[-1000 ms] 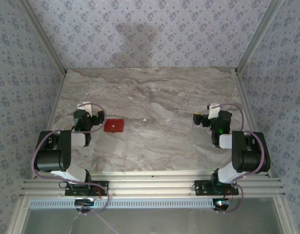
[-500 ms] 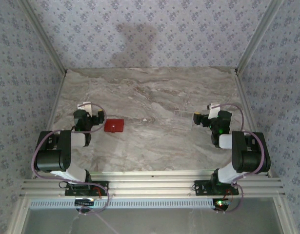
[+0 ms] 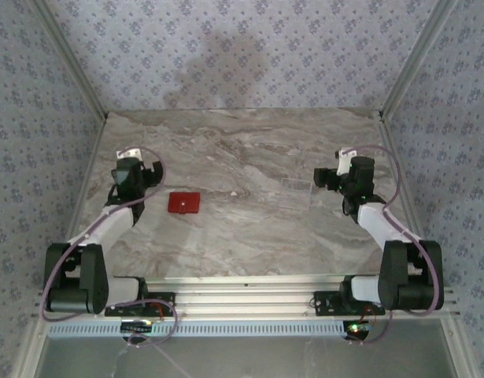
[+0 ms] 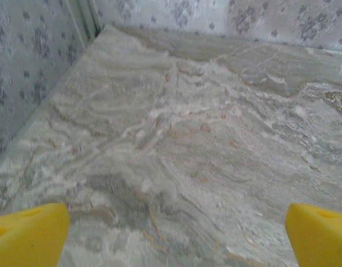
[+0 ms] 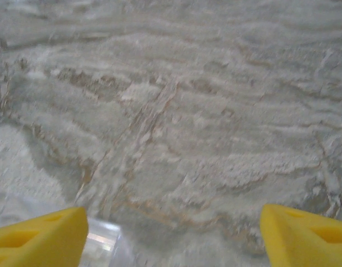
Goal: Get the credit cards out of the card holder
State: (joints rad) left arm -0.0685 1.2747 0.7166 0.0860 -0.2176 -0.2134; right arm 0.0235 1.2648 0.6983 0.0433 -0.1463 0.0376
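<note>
Though half-hidden, clear plastic container.

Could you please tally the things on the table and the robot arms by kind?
Red card holder: 1
Clear plastic container: 1 that I can make out
Robot arms: 2, left arm and right arm
Total: 4
</note>
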